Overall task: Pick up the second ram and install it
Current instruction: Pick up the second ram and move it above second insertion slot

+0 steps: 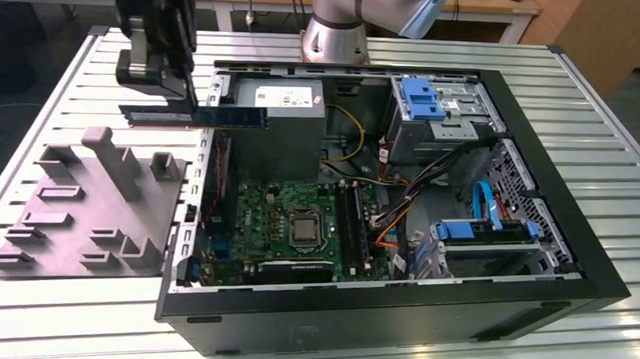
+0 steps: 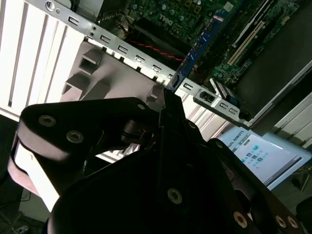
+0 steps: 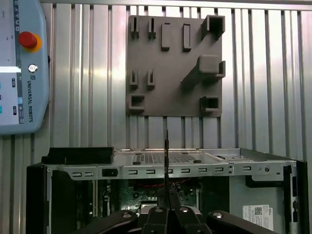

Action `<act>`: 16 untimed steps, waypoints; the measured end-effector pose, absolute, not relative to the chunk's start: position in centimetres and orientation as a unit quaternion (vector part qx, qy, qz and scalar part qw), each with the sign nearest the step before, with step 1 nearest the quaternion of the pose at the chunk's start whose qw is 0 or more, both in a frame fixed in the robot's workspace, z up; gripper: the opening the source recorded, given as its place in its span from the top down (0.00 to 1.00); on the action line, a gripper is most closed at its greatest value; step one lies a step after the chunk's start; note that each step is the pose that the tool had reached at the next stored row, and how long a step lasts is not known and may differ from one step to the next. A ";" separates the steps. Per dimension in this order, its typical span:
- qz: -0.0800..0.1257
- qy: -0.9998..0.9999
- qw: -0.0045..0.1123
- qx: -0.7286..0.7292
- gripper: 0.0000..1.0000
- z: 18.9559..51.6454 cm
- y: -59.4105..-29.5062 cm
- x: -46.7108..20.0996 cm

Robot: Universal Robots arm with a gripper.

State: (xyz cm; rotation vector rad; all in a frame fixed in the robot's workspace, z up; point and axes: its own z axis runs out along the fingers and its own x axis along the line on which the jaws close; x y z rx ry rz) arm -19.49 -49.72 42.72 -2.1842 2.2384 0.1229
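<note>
The second ram (image 1: 210, 117), a long, narrow, flat dark circuit-board stick with small chips, is clamped on edge between the drawn-together fingers of the black end effector (image 1: 181, 101). It is held level in the air over the side wall of the open black computer case (image 1: 401, 310) at the exterior view's left, near the grey metal power-supply box (image 1: 284, 126). The stick is judged light and stiff but fragile: the thin board could be cracked by a sideways load, and the chips and contact edge are better left untouched. A hold along the upper long edge, as appears here, therefore seems suitable. The long black plastic slots (image 1: 350, 220) are set deep inside the case on the green motherboard (image 1: 282, 202). They are flanked by loose coloured cables (image 1: 396, 200), which could be snagged. The perforated metal case rail (image 3: 209, 170) lies close below the stick. A grey moulded fixture tray (image 1: 95, 211) rests on the ribbed metal table (image 1: 599, 109) beside the case.
</note>
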 end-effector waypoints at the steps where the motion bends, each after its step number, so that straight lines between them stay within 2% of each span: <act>1: 0.039 0.715 0.006 -0.698 0.89 42.7 -49.7 -19.2; 16: 0.039 0.715 0.006 -0.698 0.89 42.7 -49.7 -15.1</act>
